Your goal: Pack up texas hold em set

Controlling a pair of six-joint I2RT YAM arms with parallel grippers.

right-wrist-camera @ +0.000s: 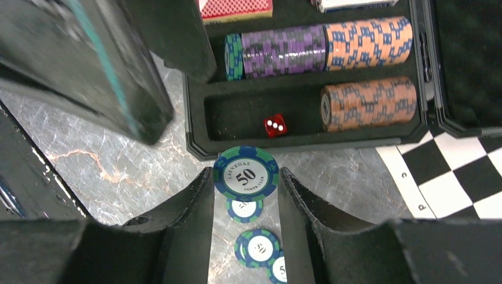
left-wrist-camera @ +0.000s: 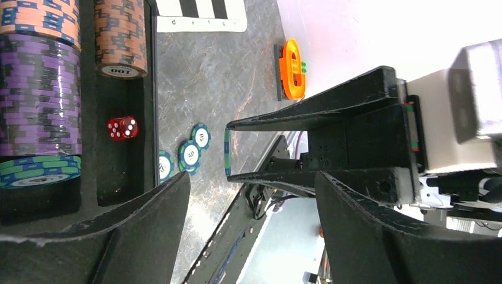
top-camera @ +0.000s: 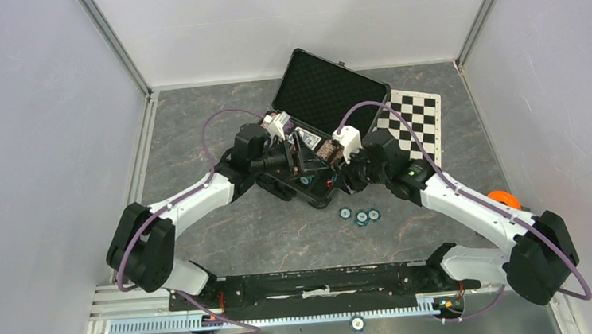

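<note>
Teal chip (right-wrist-camera: 245, 173), probably light, stiff and slick, sits clamped rim-to-rim in right gripper (right-wrist-camera: 245, 177); left gripper (left-wrist-camera: 251, 183) apart, empty; spare chips (top-camera: 360, 215) at 5 o'clock of case (top-camera: 327, 93).

Case (right-wrist-camera: 237, 112) black. Purple stack (right-wrist-camera: 284, 50) black-striped; salmon stack (right-wrist-camera: 367, 42) navy-striped. Fifty chip (right-wrist-camera: 245, 173) teal and blue, white centre. Die (right-wrist-camera: 274, 125) red, white pips. Mat (right-wrist-camera: 456, 171) black-white chequered. Deck (right-wrist-camera: 234, 8) apparently red.
</note>
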